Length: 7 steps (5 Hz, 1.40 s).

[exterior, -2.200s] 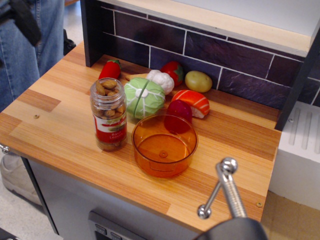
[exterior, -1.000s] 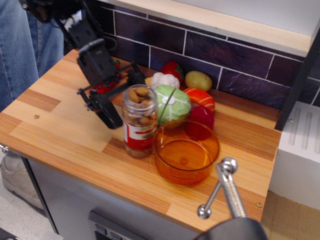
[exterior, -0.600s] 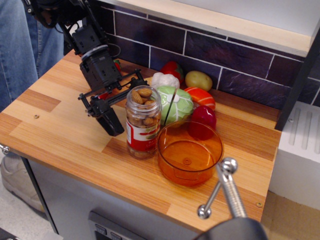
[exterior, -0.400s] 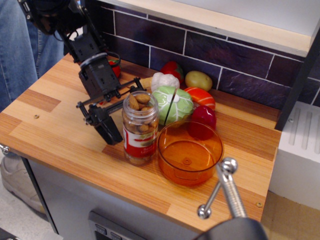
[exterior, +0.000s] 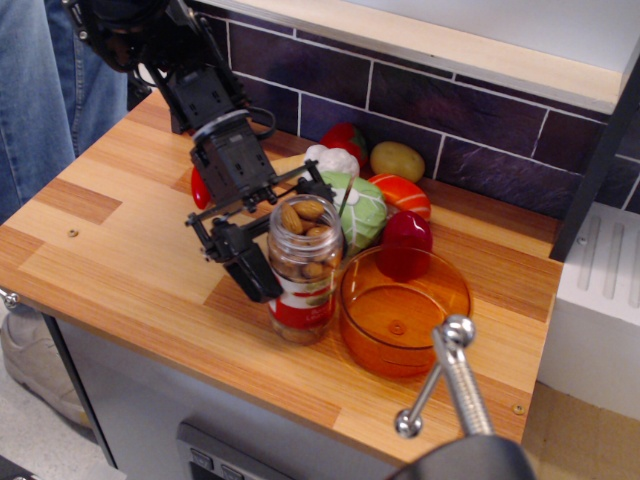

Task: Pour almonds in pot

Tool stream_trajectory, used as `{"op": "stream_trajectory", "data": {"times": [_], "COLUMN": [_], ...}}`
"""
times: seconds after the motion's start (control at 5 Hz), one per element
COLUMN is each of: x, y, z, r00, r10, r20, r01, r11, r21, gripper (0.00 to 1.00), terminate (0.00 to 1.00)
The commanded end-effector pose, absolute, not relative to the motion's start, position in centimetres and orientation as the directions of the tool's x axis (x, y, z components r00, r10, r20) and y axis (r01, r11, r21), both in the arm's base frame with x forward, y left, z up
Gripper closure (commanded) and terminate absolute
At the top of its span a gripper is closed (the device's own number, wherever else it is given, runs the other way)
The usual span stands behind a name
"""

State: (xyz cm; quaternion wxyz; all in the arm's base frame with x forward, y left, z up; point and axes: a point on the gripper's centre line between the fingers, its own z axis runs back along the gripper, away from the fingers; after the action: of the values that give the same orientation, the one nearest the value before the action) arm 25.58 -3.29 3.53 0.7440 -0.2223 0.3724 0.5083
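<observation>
The almonds are brown nuts in a small clear jar (exterior: 303, 268) with a red and white label. It stands upright and open-topped on the wooden counter (exterior: 120, 240). The pot, a translucent orange bowl (exterior: 405, 312), sits empty right beside the jar on its right, touching or nearly touching it. My black gripper (exterior: 285, 230) comes down from the upper left with its jaws apart, straddling the jar. One finger (exterior: 255, 275) is against the jar's left side. The other finger (exterior: 316, 186) is behind the jar's rim.
Toy foods crowd behind the jar and bowl: green cabbage (exterior: 358, 205), white garlic (exterior: 322, 160), red pepper (exterior: 345, 138), yellow potato (exterior: 397, 161), salmon piece (exterior: 402, 194), a dark red toy (exterior: 405, 243). A metal handle (exterior: 450, 380) sticks up at the front right. A person in jeans (exterior: 40, 90) stands at left.
The gripper came in from the upper left and moved right and forward to straddle the jar. The jar, bowl and cabbage have all shifted to the right along the counter.
</observation>
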Motion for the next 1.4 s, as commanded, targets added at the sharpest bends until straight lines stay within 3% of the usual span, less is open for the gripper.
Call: {"op": "stream_trajectory", "data": {"times": [0.0,0.2,0.4,0.8,1.2], "x": [25.9,27.3,28.4,30.2,31.3], "y": [-2.5,-2.3,-3.3,-3.9,-3.6], "z": [6.7,10.2,12.5,12.8,11.7], "r00": [0.24,0.256,0.249,0.263,0.296], "r10": [0.679,0.78,0.903,0.961,0.867], "r20": [-0.694,-0.571,-0.35,0.084,0.402], "r01": [-0.947,-0.961,-0.968,-0.951,-0.901], "r11": [0.319,0.271,0.23,0.273,0.393], "r21": [-0.015,-0.061,-0.096,-0.142,-0.185], "gripper": [1.0,1.0,1.0,1.0,1.0], "terminate": [0.0,0.0,0.0,0.0,0.0]}}
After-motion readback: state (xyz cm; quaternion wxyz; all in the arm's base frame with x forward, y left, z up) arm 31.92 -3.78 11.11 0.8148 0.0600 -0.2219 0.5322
